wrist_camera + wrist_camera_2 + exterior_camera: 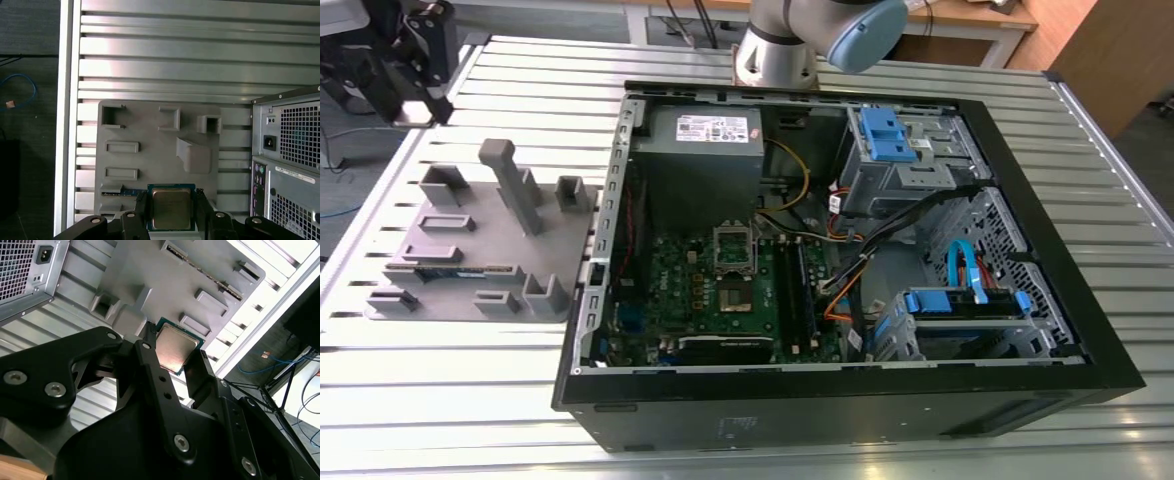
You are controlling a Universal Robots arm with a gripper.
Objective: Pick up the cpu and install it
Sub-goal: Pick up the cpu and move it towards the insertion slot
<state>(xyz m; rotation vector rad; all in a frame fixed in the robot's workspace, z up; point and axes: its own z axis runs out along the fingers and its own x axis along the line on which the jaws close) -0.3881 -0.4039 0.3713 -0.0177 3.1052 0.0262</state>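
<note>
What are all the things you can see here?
table: one, silvery slats, under everything
computer box: one, black, lid off, lying on the table
holder tray: one, grey, on the table, the exterior view's left of the computer box
memory stick: one, green, in a holder tray slot
cable: one, blue, on the floor beside the table
chip: one, silvery with a green rim, between the pincer's fingers, over the holder tray
arm: one, grey with a blue cap, beyond the computer box in the exterior view
pincer: one, black, shut on the chip
</note>
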